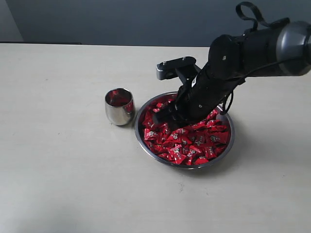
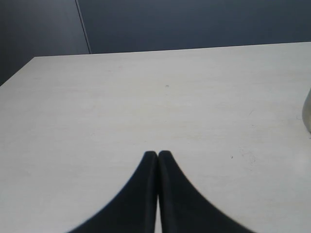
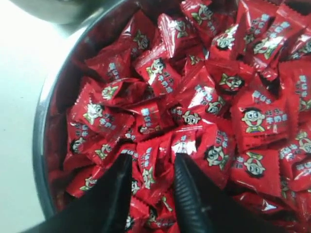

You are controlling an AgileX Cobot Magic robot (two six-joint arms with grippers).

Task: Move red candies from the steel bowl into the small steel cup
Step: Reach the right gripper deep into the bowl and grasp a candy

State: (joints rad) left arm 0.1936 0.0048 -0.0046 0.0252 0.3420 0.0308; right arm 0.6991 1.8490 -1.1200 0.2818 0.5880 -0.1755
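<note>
The steel bowl (image 1: 186, 166) sits right of the table's middle, heaped with red candies (image 1: 194, 141). Just left of it stands the small steel cup (image 1: 119, 107), upright, red showing inside it. My right gripper (image 1: 167, 116) reaches down toward the bowl's left part. In the right wrist view this gripper (image 3: 154, 159) is open, its fingers still above the candies (image 3: 214, 97), with one wrapped candy (image 3: 148, 170) showing between them. The bowl's rim (image 3: 41, 145) and the cup's base (image 3: 53, 9) show there too. My left gripper (image 2: 157, 154) is shut and empty over bare table, with the cup's side (image 2: 307, 114) at the frame's edge.
The pale table (image 1: 58, 170) spreads wide around the bowl and cup. A dark wall (image 1: 121, 19) runs behind its far edge. The left arm does not show in the exterior view.
</note>
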